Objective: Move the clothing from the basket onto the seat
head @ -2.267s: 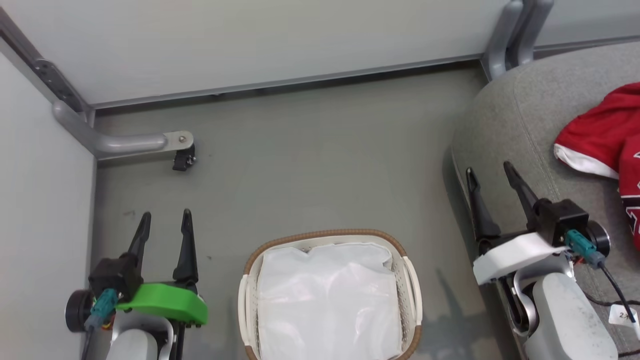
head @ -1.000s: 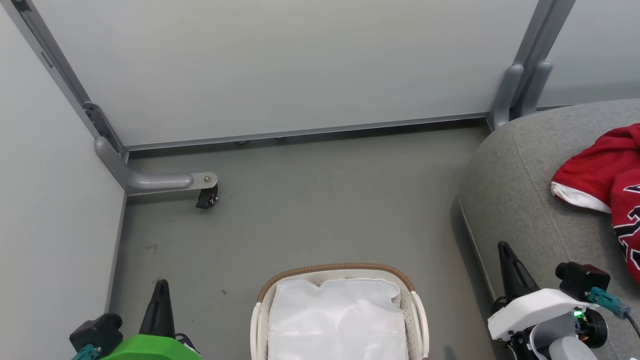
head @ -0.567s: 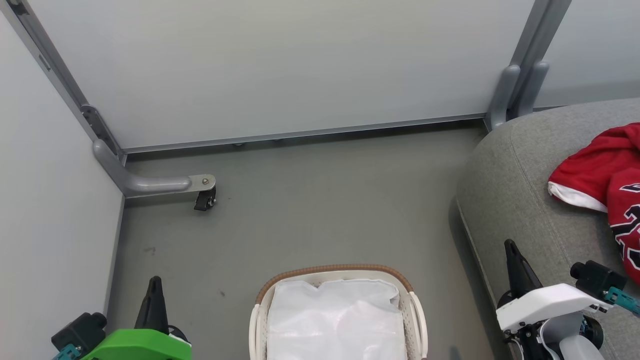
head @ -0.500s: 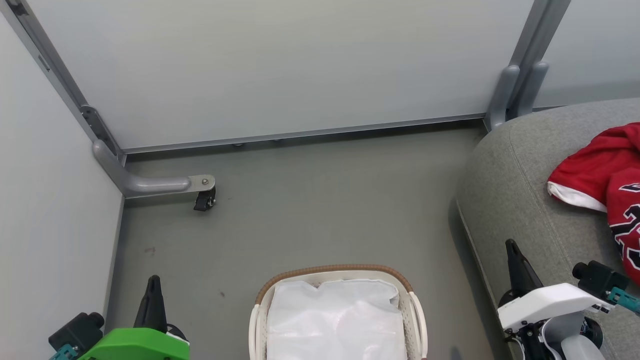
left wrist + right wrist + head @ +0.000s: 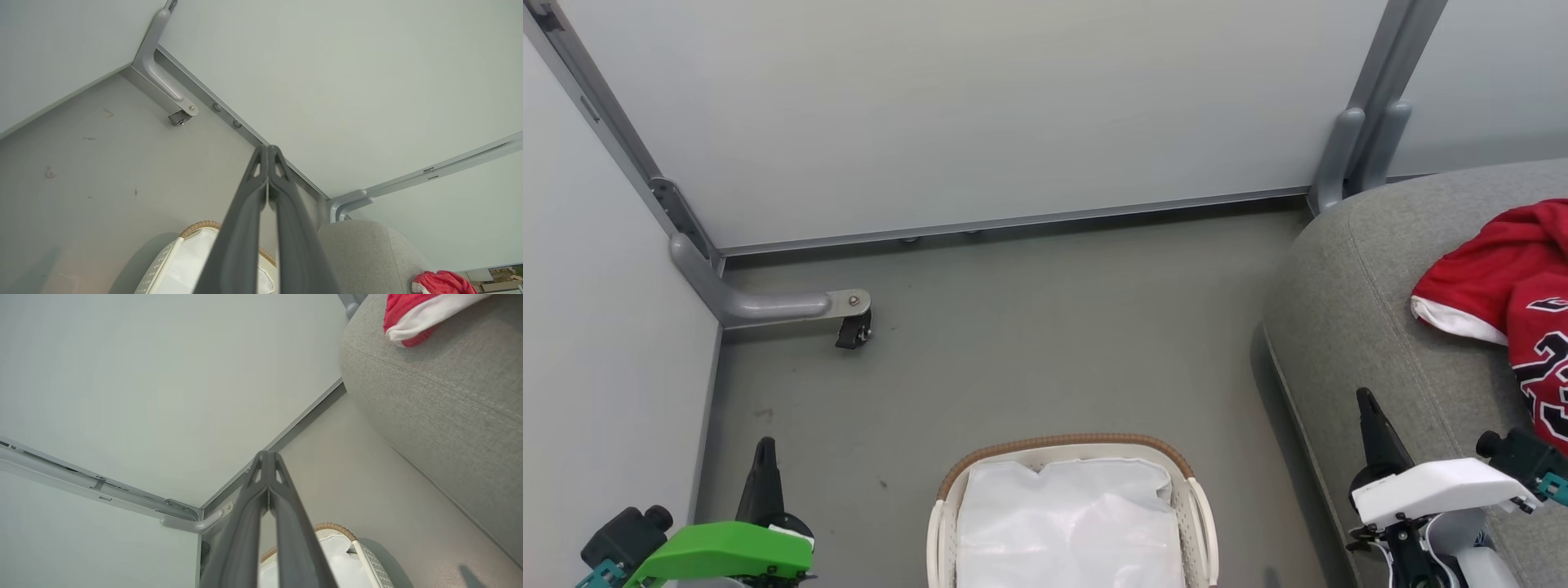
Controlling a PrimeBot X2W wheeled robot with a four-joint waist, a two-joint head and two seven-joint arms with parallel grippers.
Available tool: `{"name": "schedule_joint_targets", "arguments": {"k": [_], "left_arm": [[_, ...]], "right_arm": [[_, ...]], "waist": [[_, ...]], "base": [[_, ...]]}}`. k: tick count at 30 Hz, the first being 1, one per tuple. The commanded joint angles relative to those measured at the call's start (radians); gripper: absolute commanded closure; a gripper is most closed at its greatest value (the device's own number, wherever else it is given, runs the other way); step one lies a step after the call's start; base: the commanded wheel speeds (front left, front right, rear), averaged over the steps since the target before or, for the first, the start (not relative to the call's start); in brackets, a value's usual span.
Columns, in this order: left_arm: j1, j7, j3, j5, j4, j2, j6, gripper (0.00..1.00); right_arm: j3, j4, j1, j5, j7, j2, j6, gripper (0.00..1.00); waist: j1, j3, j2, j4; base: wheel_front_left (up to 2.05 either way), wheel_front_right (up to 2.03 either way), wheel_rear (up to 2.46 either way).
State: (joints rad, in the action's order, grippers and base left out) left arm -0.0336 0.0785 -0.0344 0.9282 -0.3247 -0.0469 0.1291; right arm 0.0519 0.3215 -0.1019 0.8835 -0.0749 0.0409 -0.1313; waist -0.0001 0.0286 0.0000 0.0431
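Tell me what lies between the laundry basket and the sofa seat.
Bare grey floor separates the laundry basket from the sofa seat, as the head view shows.

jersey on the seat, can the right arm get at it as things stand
Probably yes: the jersey lies on the seat to the right of the right fingers, with bare seat between. They are shut and would need opening first.

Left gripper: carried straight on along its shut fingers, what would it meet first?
Probably the pale partition wall, about at its grey bottom rail; the left gripper has nothing nearer ahead, though depth is unclear.
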Motion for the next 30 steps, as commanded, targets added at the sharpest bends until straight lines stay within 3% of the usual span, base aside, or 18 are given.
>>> {"name": "schedule_joint_targets", "arguments": {"k": [1, 30], "left_arm": [[-0.03, -0.009, -0.009, 0.03, 0.017, -0.005, 0.001, 1.0], [-0.054, -0.092, -0.042, 0.321, 0.047, -0.006, 0.002, 1.0]], "right_arm": [[0.005, -0.017, -0.01, 0.034, 0.008, 0.007, 0.0, 1.0], [0.032, -0.045, -0.01, 0.345, 0.09, 0.009, 0.001, 1.0]], "waist": [[0.0001, -0.001, 0.0, -0.001], [0.0001, -0.01, 0.0, -0.016]], "base": [[0.0, 0.0, 0.0], [0.0, 0.0, 0.0]]}}
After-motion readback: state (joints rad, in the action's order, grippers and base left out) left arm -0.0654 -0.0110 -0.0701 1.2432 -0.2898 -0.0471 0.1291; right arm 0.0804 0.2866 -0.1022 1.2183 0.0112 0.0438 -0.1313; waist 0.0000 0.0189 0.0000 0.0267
